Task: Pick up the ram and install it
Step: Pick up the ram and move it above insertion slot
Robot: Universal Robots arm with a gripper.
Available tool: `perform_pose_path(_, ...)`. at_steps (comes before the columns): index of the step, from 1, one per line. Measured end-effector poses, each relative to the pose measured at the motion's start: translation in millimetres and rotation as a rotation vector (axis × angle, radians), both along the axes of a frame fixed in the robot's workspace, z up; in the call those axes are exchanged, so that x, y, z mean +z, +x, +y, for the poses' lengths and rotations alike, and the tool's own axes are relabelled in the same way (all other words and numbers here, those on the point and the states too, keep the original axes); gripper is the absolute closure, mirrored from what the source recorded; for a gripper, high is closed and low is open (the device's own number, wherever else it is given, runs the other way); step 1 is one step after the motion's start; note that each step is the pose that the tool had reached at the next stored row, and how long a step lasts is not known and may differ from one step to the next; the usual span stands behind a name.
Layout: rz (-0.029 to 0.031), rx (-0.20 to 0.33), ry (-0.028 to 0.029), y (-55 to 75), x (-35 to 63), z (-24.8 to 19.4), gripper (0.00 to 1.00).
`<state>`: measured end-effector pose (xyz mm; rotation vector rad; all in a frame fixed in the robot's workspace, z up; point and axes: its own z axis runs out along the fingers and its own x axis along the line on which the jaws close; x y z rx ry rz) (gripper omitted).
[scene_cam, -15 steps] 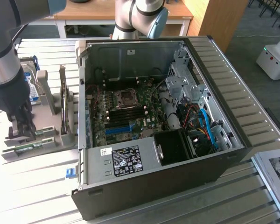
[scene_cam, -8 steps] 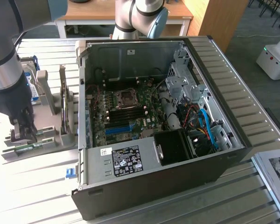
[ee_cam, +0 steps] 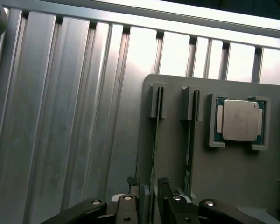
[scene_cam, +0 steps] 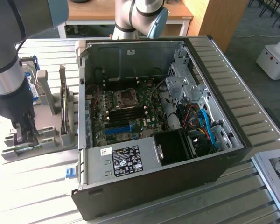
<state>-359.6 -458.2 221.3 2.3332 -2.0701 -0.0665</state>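
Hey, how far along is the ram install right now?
Only the approach looks done: the open gripper straddles the ram, which stands on edge in its grey holder, not yet lifted. Left: picking it up and seating it on the motherboard.

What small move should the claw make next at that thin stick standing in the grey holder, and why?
Probably close gently. The claw is open, its fingers on either side of the ram, which stands on edge in a slot of the grey holder; closing looks like what would grip it before any lifting.
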Motion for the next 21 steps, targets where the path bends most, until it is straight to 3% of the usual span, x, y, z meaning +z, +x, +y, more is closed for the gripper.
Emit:
perform_pose_path(9,-0.0003,0.000,0.0002,0.1,-2.6,0.3,0.70)
perform_pose_path(21,-0.0001,0.000,0.0001,0.0,-3.3,8.0,0.70)
